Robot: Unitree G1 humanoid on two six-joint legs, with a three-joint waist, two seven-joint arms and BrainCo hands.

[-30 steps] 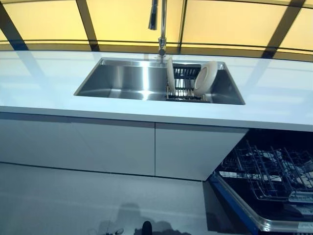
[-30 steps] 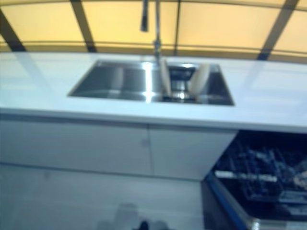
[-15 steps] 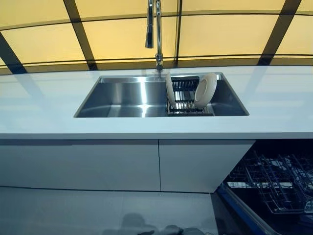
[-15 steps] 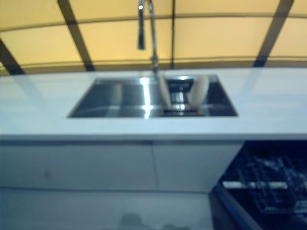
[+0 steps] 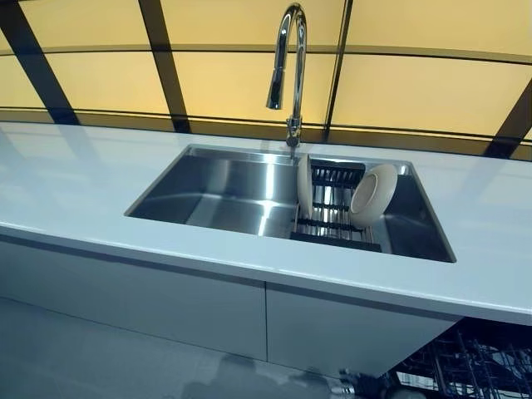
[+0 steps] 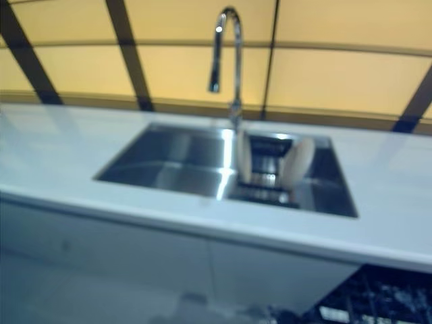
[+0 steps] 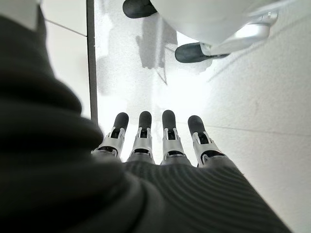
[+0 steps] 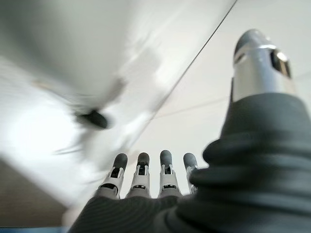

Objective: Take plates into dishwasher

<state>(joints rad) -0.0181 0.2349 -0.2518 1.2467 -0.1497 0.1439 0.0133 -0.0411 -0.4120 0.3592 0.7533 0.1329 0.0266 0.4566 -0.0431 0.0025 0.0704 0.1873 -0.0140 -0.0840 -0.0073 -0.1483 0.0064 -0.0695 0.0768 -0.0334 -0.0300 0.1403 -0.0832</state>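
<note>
Both hands hang empty over the floor, left hand [image 7: 155,141] and right hand [image 8: 146,177] with fingers straight, while two white plates [image 5: 372,195] stand on edge in the sink [image 5: 208,179] rack [image 5: 331,224]; likely stiff, glossy, breakable, best pinched at the upper rim.

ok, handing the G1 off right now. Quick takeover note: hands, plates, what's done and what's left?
Left hand: open, holding nothing, pointing at the floor.
Right hand: open, holding nothing, also hanging down.
Plates: two, both in the dish rack at the right end of the sink. The left plate stands on edge; the right plate leans.
Dishwasher rack: pulled out at lower right, below the counter; only part of it shows.
Done: no plate moved.
Left: reach in, take each plate and load it into the dishwasher rack.
</note>
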